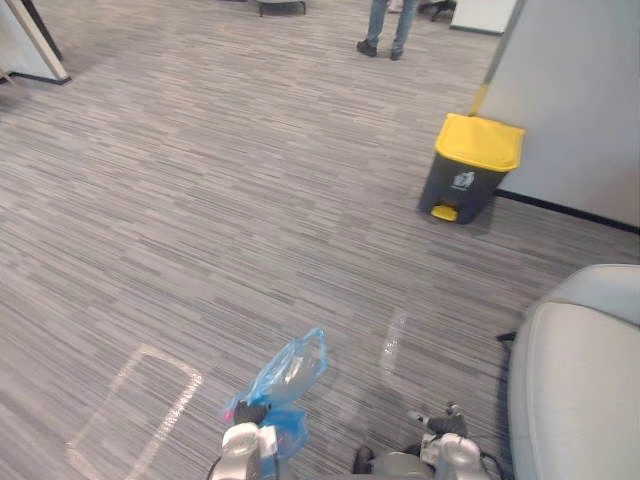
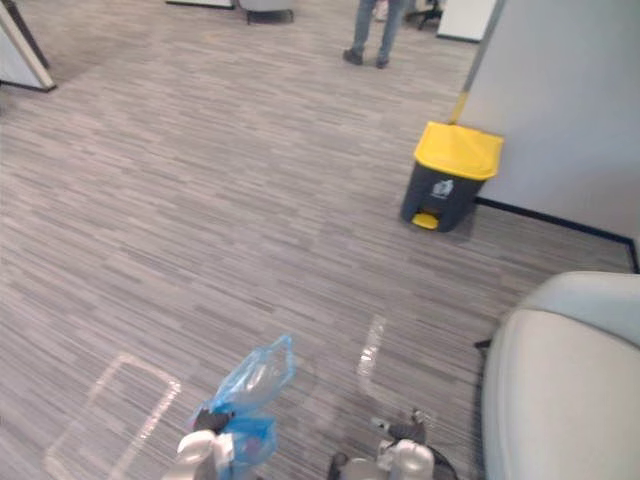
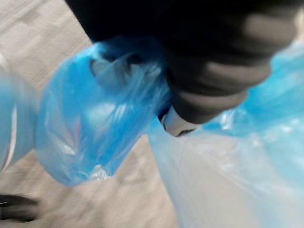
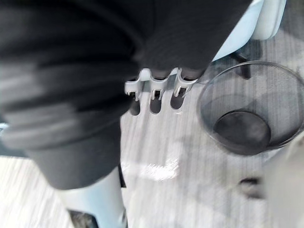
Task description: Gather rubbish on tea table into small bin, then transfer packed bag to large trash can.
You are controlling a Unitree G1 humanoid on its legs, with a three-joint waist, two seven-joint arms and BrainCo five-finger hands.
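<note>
Near on the left, the left hand (image 1: 247, 428) held the blue bag (image 1: 290, 372), fingers clenched on its neck. I judged this the carrying step: next, walk to the trash can (image 1: 470, 170), far right. The right hand's (image 1: 446, 432) fingers were open.

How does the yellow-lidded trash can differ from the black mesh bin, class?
The trash can has solid dark grey walls; the mesh bin is see-through wire. The trash can is boxy, with a shut yellow lid and a yellow pedal; the mesh bin is round and open-topped. Both stand upright on the grey carpet.
</note>
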